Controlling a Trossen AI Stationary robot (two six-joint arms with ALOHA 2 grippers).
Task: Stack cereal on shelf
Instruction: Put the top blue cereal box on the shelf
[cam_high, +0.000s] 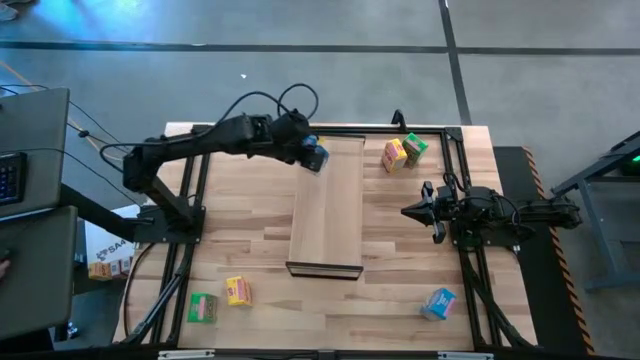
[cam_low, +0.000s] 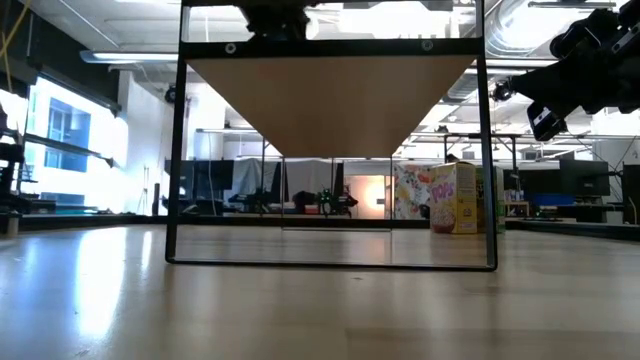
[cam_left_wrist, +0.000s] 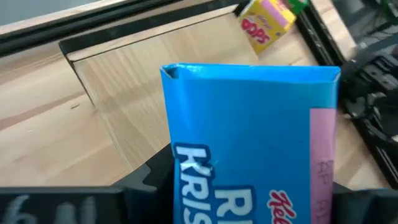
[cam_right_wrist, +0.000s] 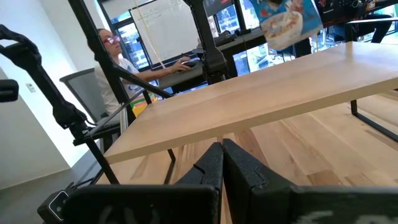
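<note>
A blue cereal box (cam_high: 316, 156) is clamped in the left gripper (cam_high: 307, 152), held in the air over the far left corner of the shelf (cam_high: 328, 215), a long pale plank raised above the table (cam_high: 250, 220). The left arm reaches in from the table's left side, bent at the elbow. The left wrist view shows white letters "KRIS" and "RI" on the box. A yellow box (cam_high: 395, 155) reading "POPS" touches a green box (cam_high: 415, 148) by the far right corner. Near the front edge lie another green box (cam_high: 203, 308), a yellow box (cam_high: 238, 291) and a second blue box (cam_high: 438, 302). The right gripper (cam_high: 416, 212) waits right of the shelf, fingers pressed together.
</note>
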